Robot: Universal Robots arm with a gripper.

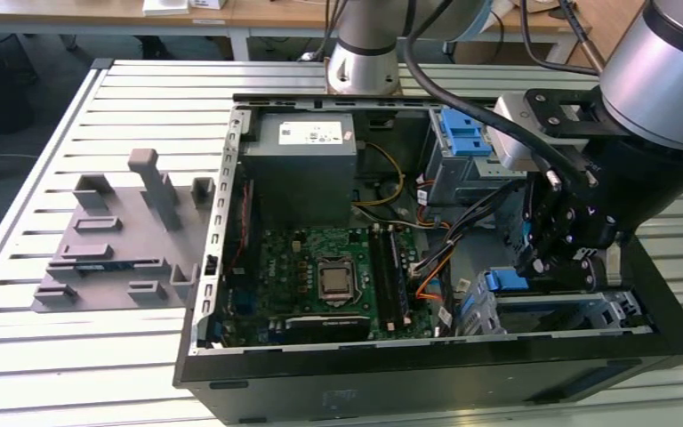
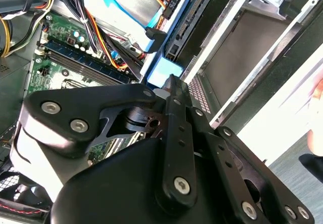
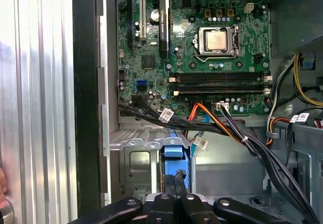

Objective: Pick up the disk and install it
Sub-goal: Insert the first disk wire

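The disk shows as a blue plastic end (image 1: 508, 281) standing at the mouth of the grey metal drive cage (image 1: 579, 313), in the front corner of the open computer case on the exterior view's right. My gripper (image 1: 546, 267) hangs right over it. In both wrist views the black fingers are drawn together, gripper (image 3: 174, 177) and gripper (image 2: 171, 81), with their tips at the blue end of the disk (image 3: 174, 153), (image 2: 162, 72). Whether they pinch it or only press on it is hidden. More of the disk shows in the second wrist view, its blue frame and dark grey body running up from the blue end.
A green motherboard (image 1: 317, 276) fills the case floor, and a grey power supply box (image 1: 300, 156) sits at the back. Orange and black cables (image 3: 222, 125) run close past the cage. Another cage with blue tabs (image 1: 466, 133) stands behind. A grey fixture (image 1: 116, 240) lies on the slatted table.
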